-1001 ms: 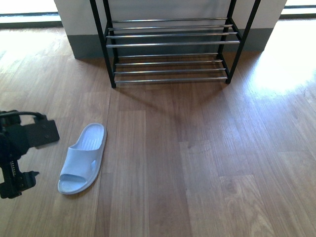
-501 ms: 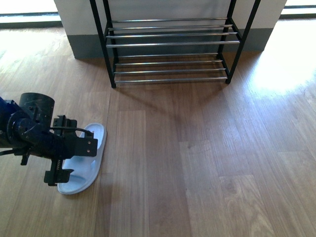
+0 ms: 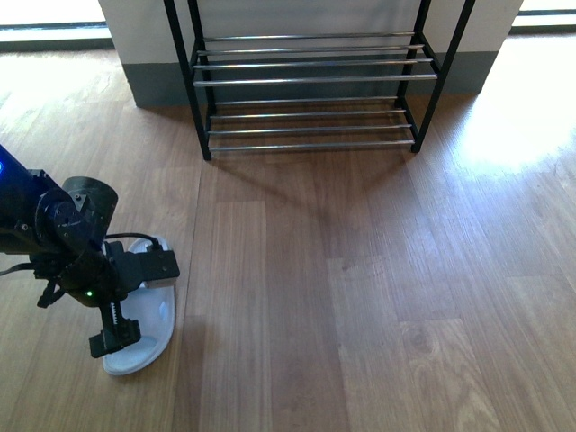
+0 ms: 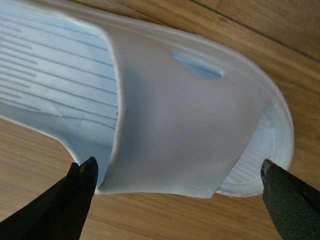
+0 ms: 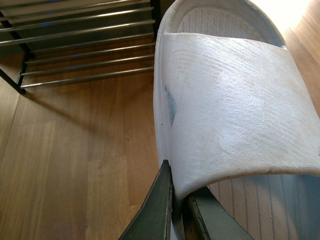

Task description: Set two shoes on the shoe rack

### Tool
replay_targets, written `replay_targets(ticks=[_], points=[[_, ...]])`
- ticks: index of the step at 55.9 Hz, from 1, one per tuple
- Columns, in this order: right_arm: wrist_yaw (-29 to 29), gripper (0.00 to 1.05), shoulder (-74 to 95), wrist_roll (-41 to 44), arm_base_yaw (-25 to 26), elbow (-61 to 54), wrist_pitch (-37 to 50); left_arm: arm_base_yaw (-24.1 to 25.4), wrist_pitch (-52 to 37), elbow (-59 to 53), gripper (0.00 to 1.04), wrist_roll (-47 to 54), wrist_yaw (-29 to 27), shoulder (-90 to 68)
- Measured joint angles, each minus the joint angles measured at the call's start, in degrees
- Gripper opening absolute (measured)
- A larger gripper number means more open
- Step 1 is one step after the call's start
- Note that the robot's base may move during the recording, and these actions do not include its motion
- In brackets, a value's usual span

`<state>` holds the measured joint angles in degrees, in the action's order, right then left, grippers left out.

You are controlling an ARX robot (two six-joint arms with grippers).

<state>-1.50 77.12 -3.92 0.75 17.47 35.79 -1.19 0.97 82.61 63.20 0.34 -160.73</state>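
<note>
One pale blue slide (image 3: 144,337) lies on the wood floor at the front left, mostly covered by my left arm. My left gripper (image 3: 135,303) hangs open right over it. In the left wrist view the two fingertips (image 4: 88,172) stand wide apart on either side of the slide's strap (image 4: 185,120). Another pale blue slide (image 5: 235,110) fills the right wrist view, where my right gripper (image 5: 176,200) is shut on the edge of its strap. The shoe rack (image 3: 306,79), black frame with chrome rods, stands at the back against the wall and also shows past the held slide (image 5: 80,47).
A grey-and-white wall base (image 3: 153,81) runs behind the rack. Bright sunlight falls on the floor at the back right (image 3: 513,126). My right arm does not show in the front view.
My left arm has swung in from the left edge and come down over the slide on the floor, with its open gripper now straddling the strap. The slide has shifted a little toward the front.
</note>
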Motion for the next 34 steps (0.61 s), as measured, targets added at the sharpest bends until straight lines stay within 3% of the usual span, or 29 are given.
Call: replay_targets(ticks=[10, 17, 24, 34], points=[[0.0, 0.02, 0.0, 0.0, 0.0, 0.0, 0.0, -0.8, -4.8, -2.3, 0.95, -18.4, 1.2, 0.8], [0.0, 0.02, 0.0, 0.0, 0.0, 0.0, 0.0, -0.9, -7.8, -4.1, 0.95, -21.7, 0.5, 1.1], [0.0, 0.02, 0.0, 0.0, 0.0, 0.0, 0.0, -0.2, -15.6, -6.4, 0.95, -15.7, -4.0, 1.0], [0.0, 0.02, 0.0, 0.0, 0.0, 0.0, 0.0, 1.5, -19.0, -6.9, 0.95, 2.9, -3.6, 1.0]])
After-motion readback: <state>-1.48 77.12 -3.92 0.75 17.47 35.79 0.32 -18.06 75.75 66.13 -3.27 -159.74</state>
